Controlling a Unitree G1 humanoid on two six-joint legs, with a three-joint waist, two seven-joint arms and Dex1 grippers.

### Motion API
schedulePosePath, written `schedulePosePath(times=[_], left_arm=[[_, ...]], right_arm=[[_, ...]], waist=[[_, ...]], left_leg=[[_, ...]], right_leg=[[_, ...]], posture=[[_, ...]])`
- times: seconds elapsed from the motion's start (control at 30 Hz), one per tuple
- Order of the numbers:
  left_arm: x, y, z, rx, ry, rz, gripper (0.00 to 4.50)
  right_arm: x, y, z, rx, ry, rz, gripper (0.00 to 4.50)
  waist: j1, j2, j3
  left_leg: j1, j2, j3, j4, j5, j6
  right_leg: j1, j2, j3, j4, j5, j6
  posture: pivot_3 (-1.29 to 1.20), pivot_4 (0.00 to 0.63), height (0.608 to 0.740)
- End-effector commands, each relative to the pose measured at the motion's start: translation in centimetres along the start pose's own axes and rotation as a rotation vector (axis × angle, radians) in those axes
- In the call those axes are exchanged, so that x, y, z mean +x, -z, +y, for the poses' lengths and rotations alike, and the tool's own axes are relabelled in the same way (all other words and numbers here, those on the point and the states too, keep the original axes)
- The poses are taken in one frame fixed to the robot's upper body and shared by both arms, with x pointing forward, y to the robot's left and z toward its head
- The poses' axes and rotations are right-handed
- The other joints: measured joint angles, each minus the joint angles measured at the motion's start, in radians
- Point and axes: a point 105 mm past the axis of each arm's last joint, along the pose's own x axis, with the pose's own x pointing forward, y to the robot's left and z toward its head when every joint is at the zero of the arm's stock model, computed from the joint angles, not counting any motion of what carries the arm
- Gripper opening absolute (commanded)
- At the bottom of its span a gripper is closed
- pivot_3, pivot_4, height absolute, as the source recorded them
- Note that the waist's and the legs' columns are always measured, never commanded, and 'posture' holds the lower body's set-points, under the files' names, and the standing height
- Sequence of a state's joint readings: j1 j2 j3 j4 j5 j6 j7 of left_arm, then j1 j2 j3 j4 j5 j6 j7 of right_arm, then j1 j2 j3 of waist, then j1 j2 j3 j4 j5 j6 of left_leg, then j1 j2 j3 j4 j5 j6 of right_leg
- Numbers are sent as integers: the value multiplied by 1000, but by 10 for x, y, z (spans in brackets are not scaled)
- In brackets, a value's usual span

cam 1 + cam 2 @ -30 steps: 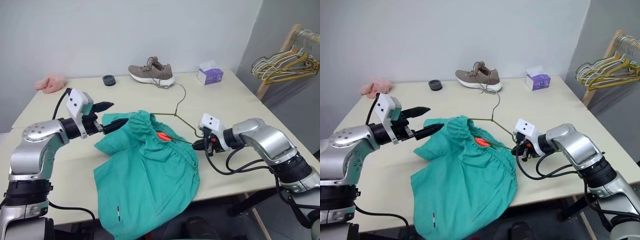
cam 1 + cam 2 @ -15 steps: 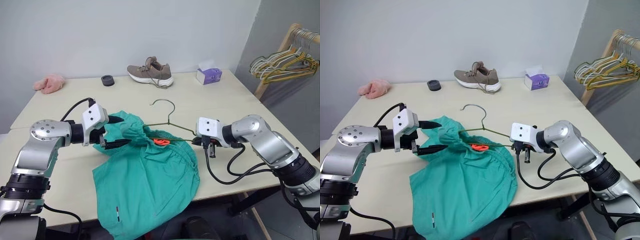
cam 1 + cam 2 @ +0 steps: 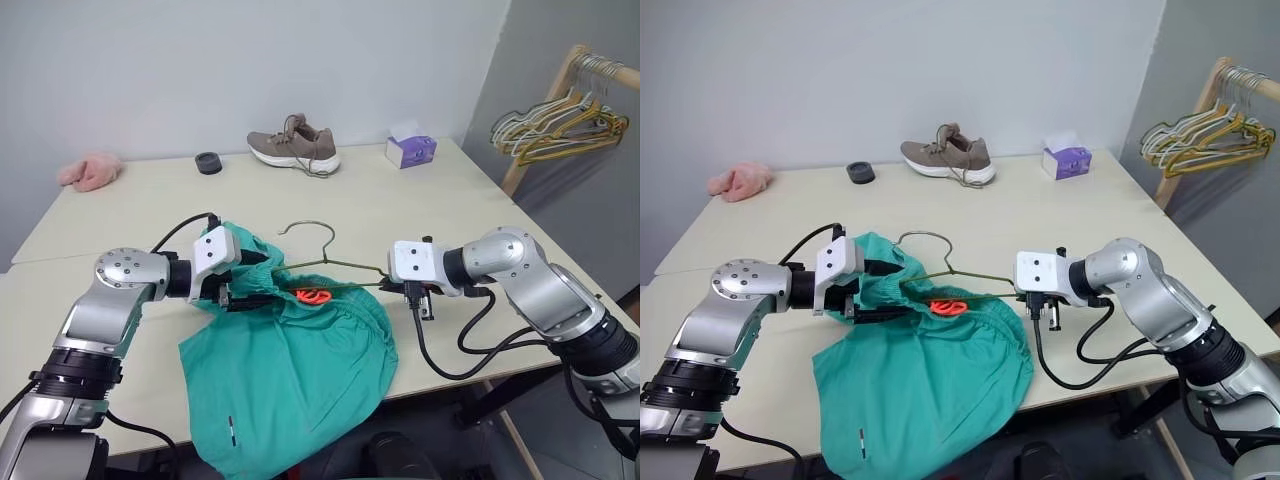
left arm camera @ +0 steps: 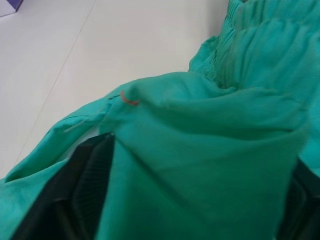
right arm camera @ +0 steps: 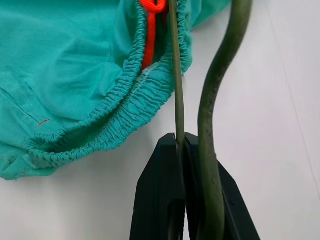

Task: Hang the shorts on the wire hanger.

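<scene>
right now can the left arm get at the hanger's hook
Probably yes. The wire hanger has its hook raised over bare table just beyond the left end effector, nothing between. But its fingers straddle the shorts, so it would have to let those go first.

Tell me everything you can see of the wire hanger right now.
The wire hanger is thin olive-green metal, a triangle with a curved hook. It stands up off the table, hook uppermost and curling toward the robot's left. The right gripper is shut on its right corner, where the wire bends back. The rest of the frame runs into the waistband of the shorts, passing the orange drawstring, so its left end is hidden in fabric that the left gripper straddles.
</scene>
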State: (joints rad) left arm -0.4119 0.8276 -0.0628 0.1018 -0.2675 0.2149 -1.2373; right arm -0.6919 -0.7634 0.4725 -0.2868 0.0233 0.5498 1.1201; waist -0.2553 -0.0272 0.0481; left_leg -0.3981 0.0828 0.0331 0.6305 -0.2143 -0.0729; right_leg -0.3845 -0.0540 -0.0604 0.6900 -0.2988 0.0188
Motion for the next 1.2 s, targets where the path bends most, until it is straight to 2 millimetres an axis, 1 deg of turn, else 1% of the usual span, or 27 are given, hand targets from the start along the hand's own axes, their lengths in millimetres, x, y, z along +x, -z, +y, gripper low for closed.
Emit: schedulePosePath(times=[0.03,0.3,0.33,0.4,0.47,0.5,0.53,0.57,0.63,0.73,0.77,0.83,0.87,0.93,0.97,1.07,1.1,1.2], left_arm=[[0,-8,-2,24,9,-17,2732],[4,-8,-9,1,26,-28,226],[3,-8,-9,-2,27,-28,13],[3,-8,-10,-8,27,-25,13],[2,-6,-10,-12,24,-21,13],[1,-5,-10,-16,21,-17,13],[0,-4,-10,-20,16,-13,0],[-1,-3,-10,-24,13,-10,0],[-4,-1,-10,-42,3,-9,0],[-8,1,-11,-60,-8,-6,0],[-8,1,-11,-66,-12,-7,0],[-10,1,-10,-78,-23,-11,0],[-11,1,-9,-86,-30,-16,0],[-12,-1,-6,-95,-47,-29,0],[-12,-2,-5,-101,-53,-35,0],[-13,-5,-2,-115,-65,-50,0],[-13,-6,-2,-115,-64,-50,0],[-13,-6,-2,-114,-61,-49,0]], right_arm=[[-13,-20,-10,-95,53,-41,0],[-10,-27,-7,-151,48,-69,0],[-10,-27,-6,-161,39,-73,0],[-10,-24,-4,-172,26,-74,0],[-13,-16,-5,-183,22,-56,0],[-16,-8,-6,-185,25,-32,0],[-18,0,-7,-185,28,-8,499],[-21,7,-7,-181,31,13,714],[-33,28,-9,-141,48,78,1347],[-52,54,-10,-78,76,162,2403],[-57,61,-10,-52,84,181,2738],[-68,72,-3,15,69,200,3478],[-69,70,3,98,56,158,3847],[-65,61,14,211,35,80,4471],[-60,57,21,250,21,49,4471],[-35,44,43,410,-22,-44,4471],[-25,42,48,468,-19,-70,4471],[-2,34,52,589,1,-128,4471]], waist=[[-5,0,0],[-20,0,0],[-20,0,0],[-21,0,0],[-21,0,0],[-20,0,0],[-20,0,0],[-20,0,0],[-18,0,0],[-15,0,0],[-15,0,0],[-16,0,0],[-16,0,0],[-21,-1,0],[-24,-1,0],[-30,-1,-1],[-30,-1,-1],[-29,-2,-1]], left_leg=[[0,0,0,0,0,0],[0,0,0,0,0,0],[1,0,0,0,0,0],[1,0,0,0,0,0],[1,0,0,0,0,0],[1,0,0,0,0,0],[1,0,0,0,0,0],[1,0,0,0,0,0],[1,0,0,0,0,0],[1,0,1,0,0,0],[1,0,1,0,0,0],[1,0,0,0,0,0],[2,0,1,0,0,0],[3,0,1,0,0,0],[3,0,1,0,0,0],[5,0,0,0,0,0],[5,0,0,0,0,1],[6,0,0,0,1,1]], right_leg=[[0,0,0,0,0,0],[0,0,1,1,0,0],[0,0,1,1,0,0],[0,0,1,1,0,0],[0,0,1,2,0,0],[0,0,1,2,0,0],[0,0,1,1,0,0],[0,0,1,1,0,0],[0,0,1,1,0,0],[0,0,1,0,0,0],[0,0,1,0,0,0],[0,0,1,1,0,0],[0,0,1,1,0,0],[1,0,1,2,0,-1],[1,0,1,2,0,-1],[1,0,3,4,-1,-1],[1,0,3,5,-1,-1],[1,0,9,6,-1,-1]], posture=[[-313,0,740],[-308,0,740],[-308,0,740],[-305,0,740],[-302,0,740],[-301,0,740],[-300,0,740],[-298,0,740],[-294,0,740],[-294,0,740],[-298,0,740],[-301,0,740],[-303,0,740],[-305,0,740],[-305,0,740],[-309,0,740],[-309,0,740],[-302,0,740]])
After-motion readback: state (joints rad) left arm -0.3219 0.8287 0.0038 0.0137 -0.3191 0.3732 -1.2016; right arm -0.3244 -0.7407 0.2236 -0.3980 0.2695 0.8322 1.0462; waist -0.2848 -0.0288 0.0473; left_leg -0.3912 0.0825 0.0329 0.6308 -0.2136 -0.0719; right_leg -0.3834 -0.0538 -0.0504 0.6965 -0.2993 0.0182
